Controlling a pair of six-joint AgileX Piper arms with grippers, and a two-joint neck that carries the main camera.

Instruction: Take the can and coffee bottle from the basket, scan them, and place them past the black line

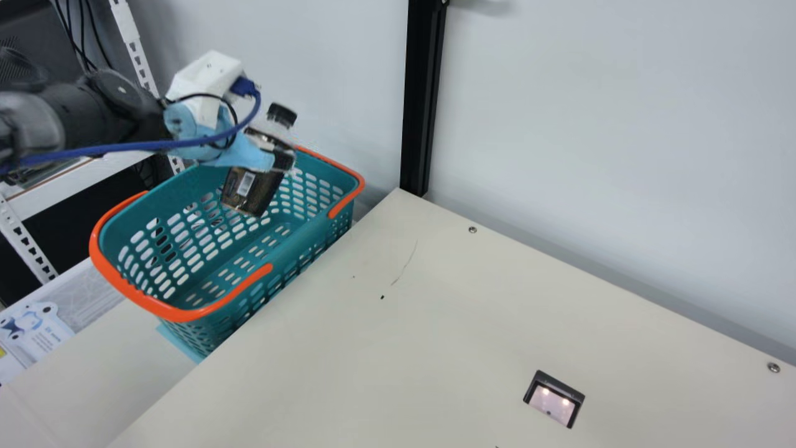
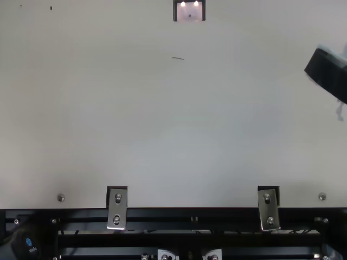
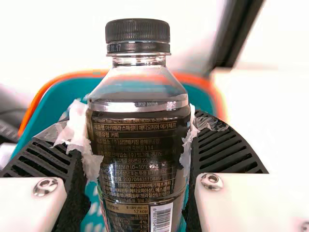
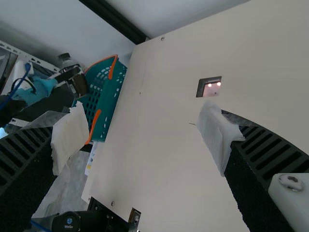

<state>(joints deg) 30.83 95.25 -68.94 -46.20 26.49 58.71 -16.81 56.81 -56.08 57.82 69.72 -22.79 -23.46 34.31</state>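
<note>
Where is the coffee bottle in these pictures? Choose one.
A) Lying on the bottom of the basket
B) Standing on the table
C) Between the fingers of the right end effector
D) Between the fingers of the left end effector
D: the left end effector is closed on the coffee bottle, while the right end effector is open with nothing between its fingers.

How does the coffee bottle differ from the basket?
The coffee bottle is dark with a see-through shoulder; the basket is teal and orange. The bottle is capped; the basket is open-topped, with slotted walls. The bottle is held up at a tilt; the basket sits beside the table. Both are containers.
</note>
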